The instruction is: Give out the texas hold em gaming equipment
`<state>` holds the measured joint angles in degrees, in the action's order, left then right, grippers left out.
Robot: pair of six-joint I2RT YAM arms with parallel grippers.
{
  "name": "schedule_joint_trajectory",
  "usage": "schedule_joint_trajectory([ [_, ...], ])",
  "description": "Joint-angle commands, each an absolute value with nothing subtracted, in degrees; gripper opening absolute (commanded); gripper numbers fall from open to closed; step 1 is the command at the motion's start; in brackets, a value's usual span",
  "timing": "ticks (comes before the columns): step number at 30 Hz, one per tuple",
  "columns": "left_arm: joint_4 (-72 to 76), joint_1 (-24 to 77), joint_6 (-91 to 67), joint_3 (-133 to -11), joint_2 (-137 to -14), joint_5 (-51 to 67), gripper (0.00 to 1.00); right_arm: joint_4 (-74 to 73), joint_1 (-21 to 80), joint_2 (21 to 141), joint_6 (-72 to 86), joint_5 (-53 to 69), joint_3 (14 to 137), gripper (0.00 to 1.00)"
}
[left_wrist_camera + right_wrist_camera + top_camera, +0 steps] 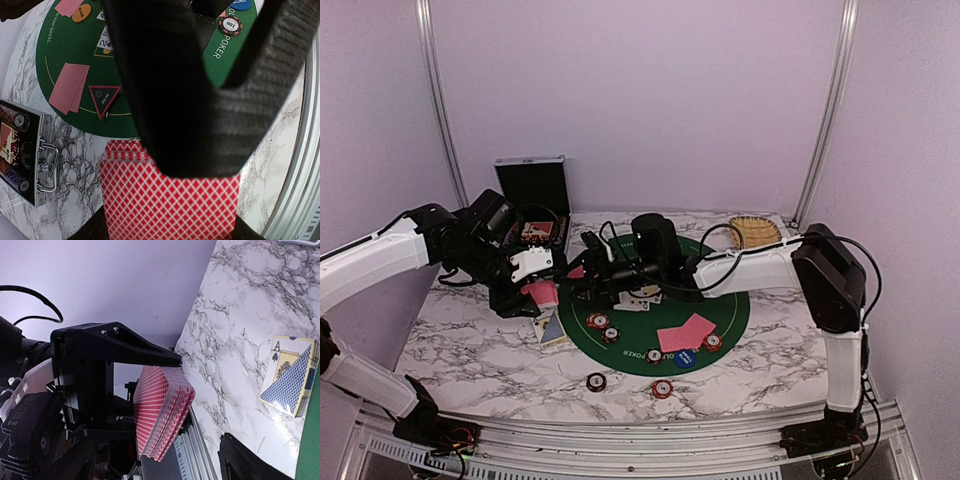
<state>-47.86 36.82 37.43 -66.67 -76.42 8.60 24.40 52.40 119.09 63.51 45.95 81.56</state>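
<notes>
1. While the left gripper [536, 290] is clamped on the red-backed deck [162, 415], holding it off the bench [460, 345] just left of the green poker mat [732, 300], we read this as a hand-off pose, with the card edges offered to the other arm.
2. Right gripper [578, 274] is just beside the deck, jaws apart, nothing in them. It is likely placed to draw a card.
3. Loose red-backed cards [685, 332], poker chips [599, 321] and the triangular marker [104, 96] lie on the mat.
4. Hidden: a black finger [165, 85] blocks part of the left wrist view, the deck's lower edge is cut off, and we cannot count the cards.
</notes>
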Motion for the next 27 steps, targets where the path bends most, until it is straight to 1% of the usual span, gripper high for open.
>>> schedule_joint_trajectory([
  [1, -47.71, 37.13, 37.04, -69.07, -76.72, 9.64, 0.0, 28.73, 53.41, 122.16, 66.51, 47.35, 83.85, 0.83],
  [22, -47.55, 37.25, 37.05, -68.55, -76.39, 9.68, 0.0, 35.21, 55.62, 132.14, 74.01, 49.16, 93.03, 0.84],
  [24, -47.55, 37.24, 37.17, -68.48, -76.38, 9.59, 0.0, 34.59, 55.8, 132.74, 73.97, 49.38, 94.01, 0.84],
  [27, -47.55, 37.27, 37.16, -68.46, -76.25, 9.43, 0.0, 34.3, 55.89, 133.44, 74.38, 49.86, 94.52, 0.8],
])
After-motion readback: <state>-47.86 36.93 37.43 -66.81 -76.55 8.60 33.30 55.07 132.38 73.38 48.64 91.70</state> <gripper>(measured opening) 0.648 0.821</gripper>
